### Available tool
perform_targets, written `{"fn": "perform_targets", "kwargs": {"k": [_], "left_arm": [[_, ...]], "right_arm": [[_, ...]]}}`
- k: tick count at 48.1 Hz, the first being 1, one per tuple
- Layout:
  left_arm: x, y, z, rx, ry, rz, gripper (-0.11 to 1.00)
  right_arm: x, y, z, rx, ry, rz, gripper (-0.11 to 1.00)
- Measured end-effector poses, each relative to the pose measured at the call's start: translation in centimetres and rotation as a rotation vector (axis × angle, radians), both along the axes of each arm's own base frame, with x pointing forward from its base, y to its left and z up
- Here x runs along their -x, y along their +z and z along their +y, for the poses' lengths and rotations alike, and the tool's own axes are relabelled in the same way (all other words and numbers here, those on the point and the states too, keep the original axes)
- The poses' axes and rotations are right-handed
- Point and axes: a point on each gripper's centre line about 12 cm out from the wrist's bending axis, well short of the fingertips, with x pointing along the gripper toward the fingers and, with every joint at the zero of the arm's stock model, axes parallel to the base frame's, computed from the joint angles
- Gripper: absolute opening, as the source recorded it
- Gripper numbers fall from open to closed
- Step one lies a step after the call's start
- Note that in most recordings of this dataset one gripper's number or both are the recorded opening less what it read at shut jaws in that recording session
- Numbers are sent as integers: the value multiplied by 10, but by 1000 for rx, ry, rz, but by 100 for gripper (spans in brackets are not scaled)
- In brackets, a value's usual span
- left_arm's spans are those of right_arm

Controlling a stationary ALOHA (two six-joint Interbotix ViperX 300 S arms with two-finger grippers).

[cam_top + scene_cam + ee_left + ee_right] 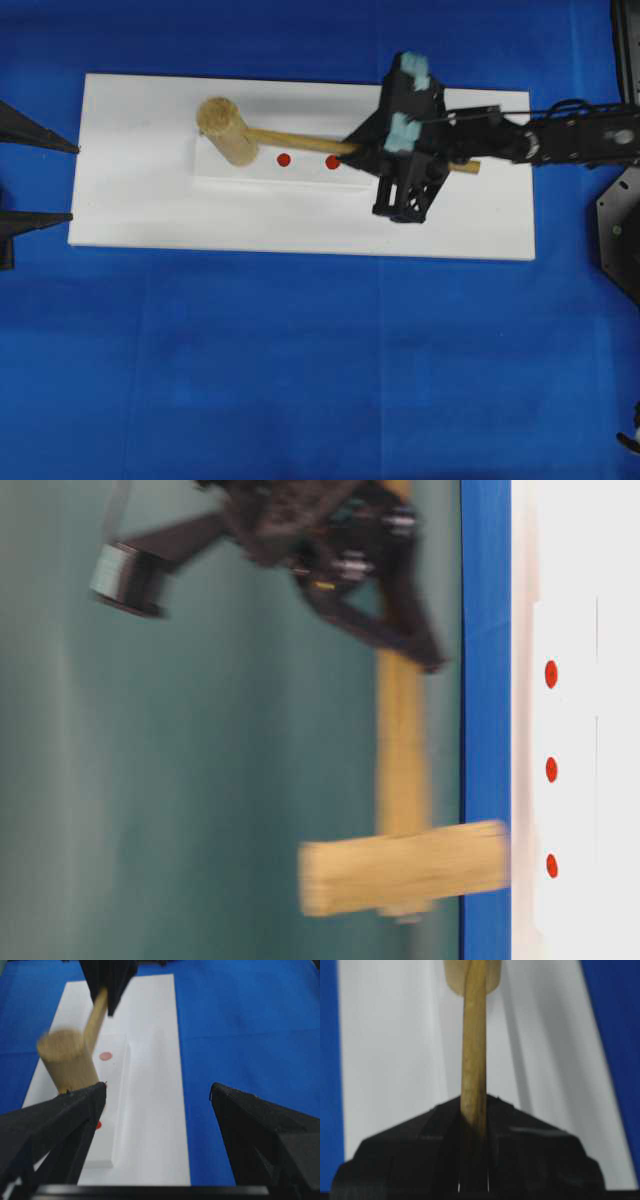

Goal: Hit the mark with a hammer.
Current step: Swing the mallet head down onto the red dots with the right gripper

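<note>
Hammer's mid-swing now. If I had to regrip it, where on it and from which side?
Take the hammer by its long round handle, near the free end, where the right gripper is clamped now. Come from the right of the overhead view, jaws across the handle; the thick round head would roll.

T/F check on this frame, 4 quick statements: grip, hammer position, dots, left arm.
1. The right gripper is shut on the hammer by its handle. True.
2. The hammer head lies on the blue cloth, off the white block. False: in the overhead view it is over the block's left end.
3. Two red dots show uncovered in the overhead view. True.
4. The left gripper holds the hammer head. False: it is open and empty.
</note>
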Motion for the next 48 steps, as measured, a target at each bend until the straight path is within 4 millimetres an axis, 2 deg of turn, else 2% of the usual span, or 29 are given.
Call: {"fn": "perform_targets", "kwargs": {"k": [5, 8, 18, 33, 38, 48], "left_arm": [[0, 0, 0, -2, 0, 0, 83], [0, 0, 0, 0, 0, -2, 83], [0, 0, 0, 0, 0, -2, 83], [0, 0, 0, -3, 0, 0, 82], [0, 0, 0, 0, 0, -2, 83], [0, -1, 0, 0, 0, 2, 83]], "right_arm": [[14, 25, 4, 21, 13, -68, 2], [25, 33, 7, 30, 21, -92, 2], [51, 36, 8, 37, 9, -113, 2], [54, 35, 8, 42, 10, -111, 2], [51, 19, 9, 32, 11, -62, 2], [42, -51, 7, -38, -19, 148, 2]]}}
